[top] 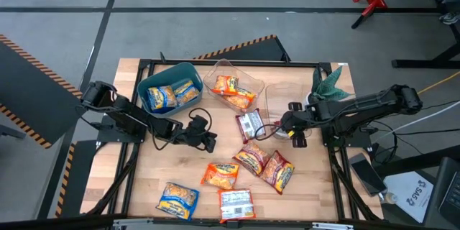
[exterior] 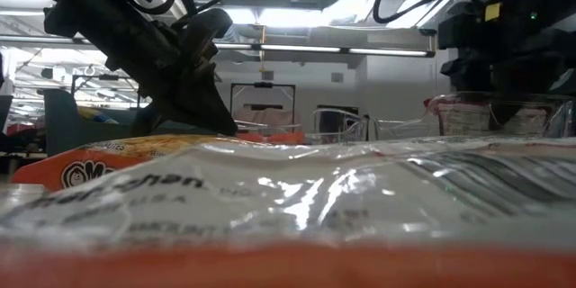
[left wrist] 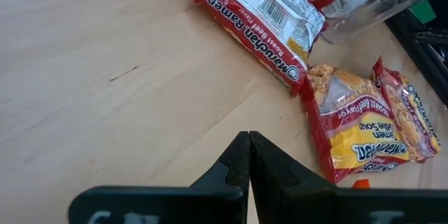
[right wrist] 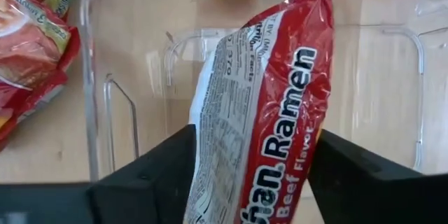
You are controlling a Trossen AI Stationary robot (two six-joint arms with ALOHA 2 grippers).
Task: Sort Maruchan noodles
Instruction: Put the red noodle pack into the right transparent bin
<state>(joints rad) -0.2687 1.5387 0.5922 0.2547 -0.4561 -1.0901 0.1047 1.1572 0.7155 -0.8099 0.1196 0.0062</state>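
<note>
Maruchan noodle packets lie loose on the wooden table: a red-white one (top: 249, 123), two red ones (top: 251, 158) (top: 278, 170), an orange one (top: 221, 175), a blue-yellow one (top: 177, 200) and another red-white one (top: 236, 203). Blue-yellow packets fill the teal bin (top: 144, 86); orange ones lie in a clear container (top: 253, 80). My right gripper (right wrist: 252, 168) is open over a second clear container (right wrist: 105, 98), with a red beef packet (right wrist: 273, 112) upright between its fingers. My left gripper (left wrist: 249, 150) is shut and holds nothing, low over bare wood at mid-table (top: 207, 141). My right gripper points down into the clear container, and the red packet's two long sides (right wrist: 210, 133) stand right at the inner faces of its wide-apart fingers (right wrist: 154, 171). Whether the fingers touch the packet cannot be told. The packet stands upright and curled, with its far end down in the container.
A green toy-like thing (top: 329, 85) sits at the table's far right corner. One packet (exterior: 270, 198) lies right in front of the low camera and blocks the lower half of that view. Bare wood (top: 165, 165) lies toward the near left.
</note>
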